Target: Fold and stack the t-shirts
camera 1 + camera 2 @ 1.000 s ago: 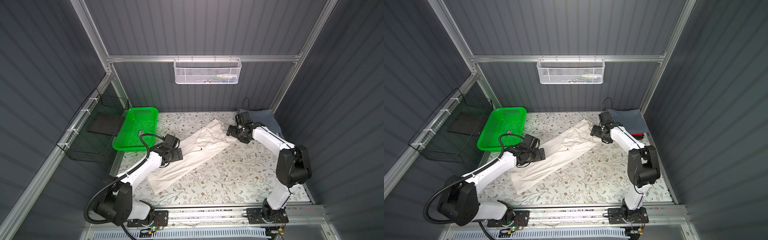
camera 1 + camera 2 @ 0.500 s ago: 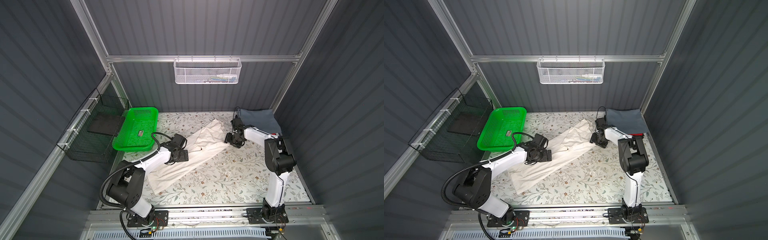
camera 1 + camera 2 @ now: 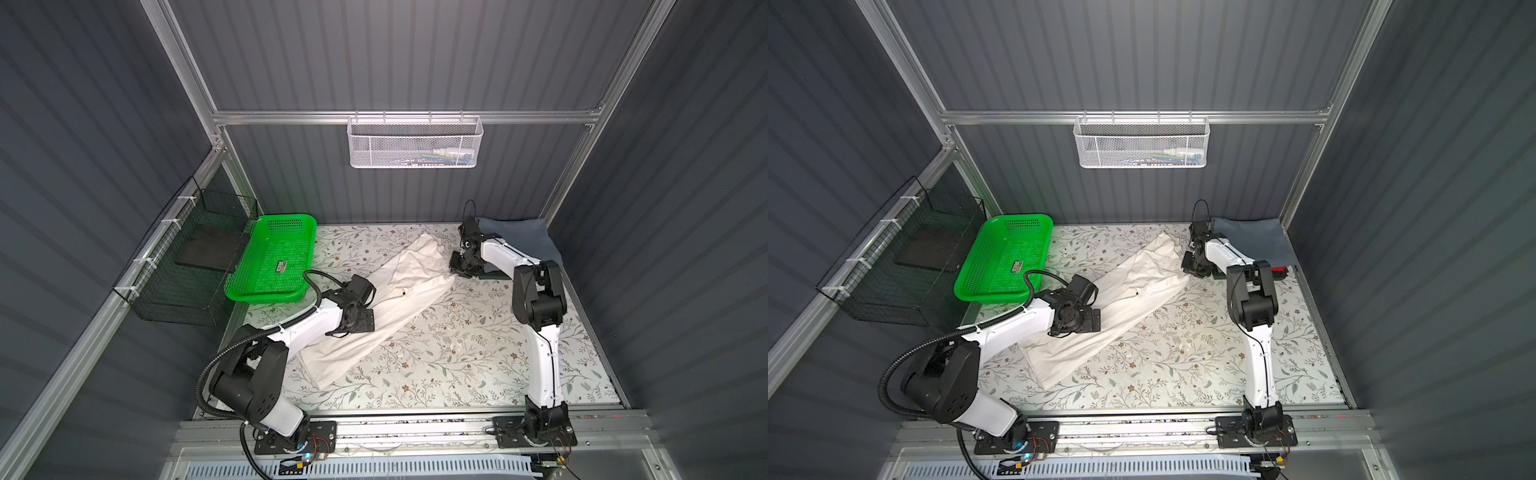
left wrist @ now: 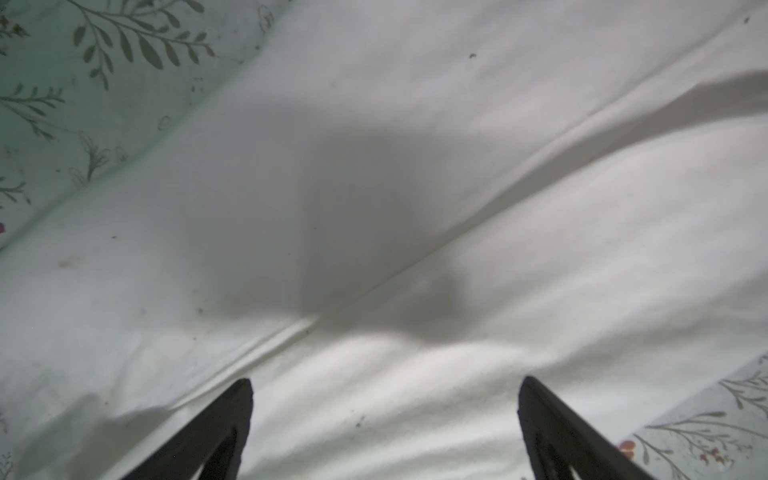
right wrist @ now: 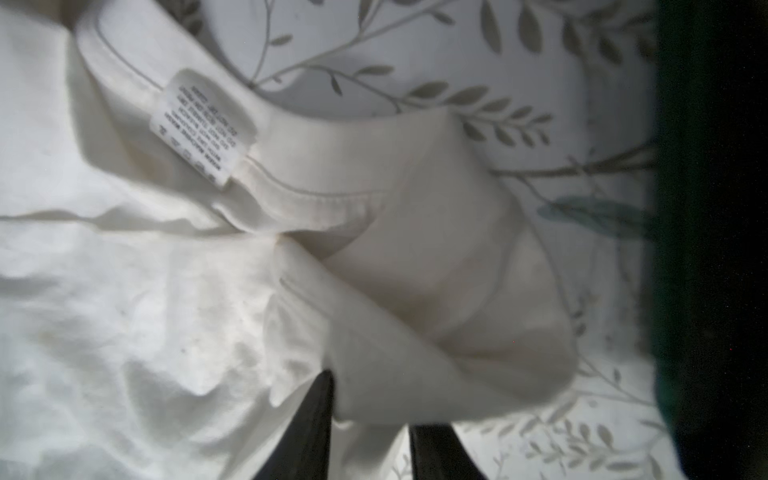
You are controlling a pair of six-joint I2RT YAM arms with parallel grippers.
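A cream-white t-shirt [image 3: 399,299] [image 3: 1121,299] lies in a long diagonal band on the floral covering. My left gripper [image 3: 353,326] [image 3: 1077,322] hovers low over its middle part, and in the left wrist view this gripper [image 4: 384,386] is open with only flat cloth below. At the shirt's far end my right gripper [image 3: 459,270] [image 3: 1192,268] [image 5: 376,409] is shut on a fold of cloth beside the collar with the care label [image 5: 203,124]. A folded grey-blue t-shirt [image 3: 515,241] [image 3: 1250,239] lies in the back right corner, with a red one [image 3: 1280,270] showing beneath it.
A green basket [image 3: 270,257] stands at the back left beside a black wire basket [image 3: 187,266] on the side wall. A white mesh basket [image 3: 411,141] hangs on the back wall. The floral covering [image 3: 457,353] spans the table.
My right gripper has slid toward the shirt's far end and its jaws have come together on the cloth. The left gripper has shifted a little further over the shirt and stays open.
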